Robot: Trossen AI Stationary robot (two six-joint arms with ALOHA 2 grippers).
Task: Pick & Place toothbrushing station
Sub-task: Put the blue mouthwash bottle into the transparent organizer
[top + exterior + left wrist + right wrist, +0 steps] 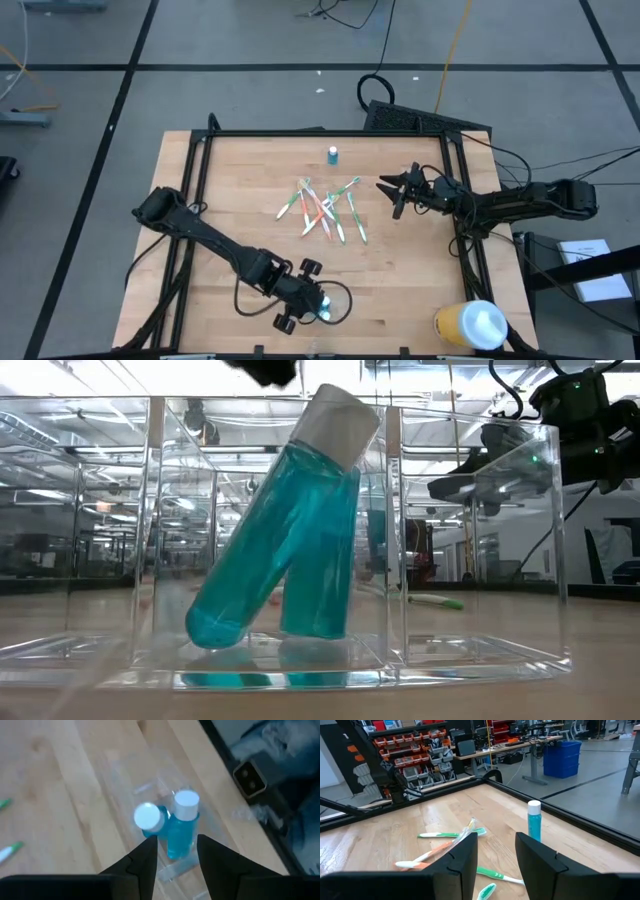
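The clear toothbrushing station (300, 650) sits at the desk's (400, 280) six o'clock edge, with two blue bottles (177, 827) inside. It looks light, stiff and slippery, so its thin wall seems best to hold. Above it, the left pincer (177, 852) is parted and grips nothing. The right pincer (495, 852) waits at three o'clock, parted and bare.
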